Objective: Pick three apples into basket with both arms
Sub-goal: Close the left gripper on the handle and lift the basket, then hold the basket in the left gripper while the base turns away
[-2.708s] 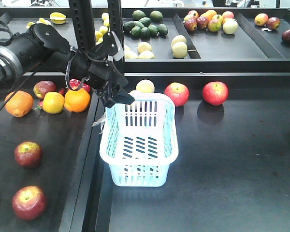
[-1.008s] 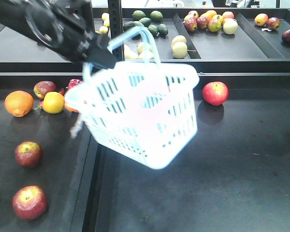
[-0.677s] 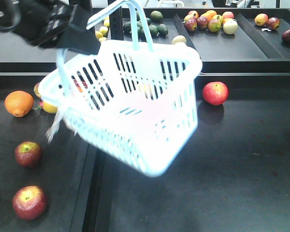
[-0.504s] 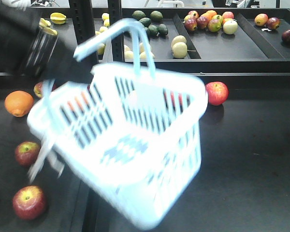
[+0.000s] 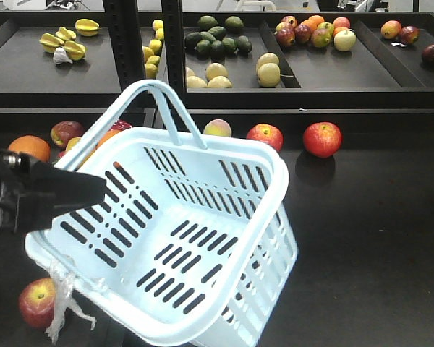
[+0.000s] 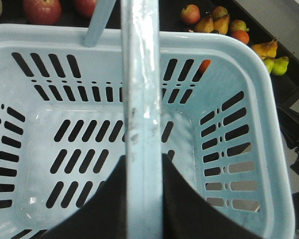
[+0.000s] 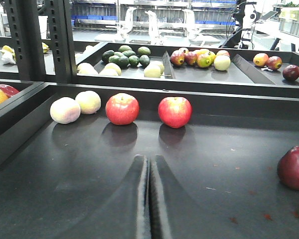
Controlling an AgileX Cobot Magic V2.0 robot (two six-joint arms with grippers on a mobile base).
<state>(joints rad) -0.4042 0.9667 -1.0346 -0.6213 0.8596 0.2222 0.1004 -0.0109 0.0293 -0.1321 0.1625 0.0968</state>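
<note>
Left gripper (image 5: 90, 190) holds the pale blue basket (image 5: 264, 231) in the air, tilted toward the front camera, above the black shelf (image 5: 376, 238). In the wrist view its fingers (image 6: 189, 209) are clenched on one hoop handle (image 6: 142, 109), which runs straight between them. The same handle (image 5: 155, 90) arches over to the far side. The basket is empty, its slotted floor bare. A scrap of clear plastic (image 5: 61, 307) hangs from its near left corner.

Behind the basket, along the shelf's back wall, one apple (image 5: 265, 137) lies near a second apple (image 5: 322, 139), the two apart. A pale fruit (image 5: 218, 129) sits just left of them. A third apple (image 5: 36, 303) rests on the left shelf, just beside the plastic scrap. An orange (image 5: 29, 147) and more fruit lie farther back on that side, partly hidden by the basket.

The right gripper (image 7: 149, 164) sits low over the shelf with its fingers pressed together on nothing, only a thin slit between them. It points toward the two apples at the back wall and is well apart from them. A dark red fruit (image 7: 295, 168) lies off to its right. The upper trays hold avocados (image 5: 217, 40) and mixed fruit
</note>
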